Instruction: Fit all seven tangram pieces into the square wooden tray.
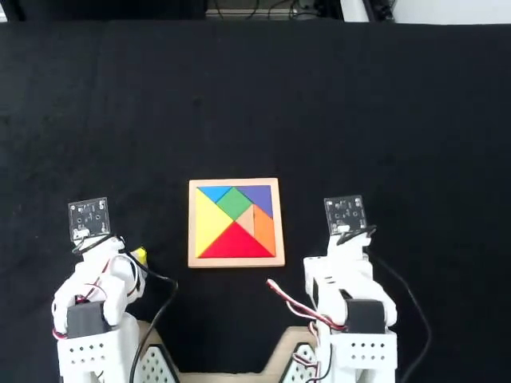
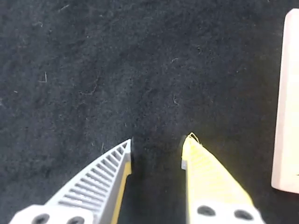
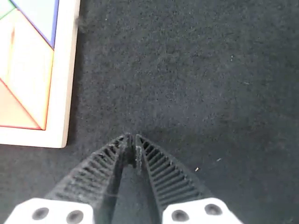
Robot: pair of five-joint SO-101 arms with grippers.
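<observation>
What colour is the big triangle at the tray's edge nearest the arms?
Red. The triangle in the tray shows best in the high view.

Square wooden tray (image 1: 192,223) flat on the black cloth, coloured tangram pieces (image 1: 231,223) inside.

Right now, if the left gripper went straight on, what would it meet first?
Probably just the black cloth; the left gripper points past the wooden tray, which lies off to its side.

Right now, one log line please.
tray: tangram pieces fill it | left gripper: open, empty, beside tray | right gripper: shut, empty, beside tray
</observation>
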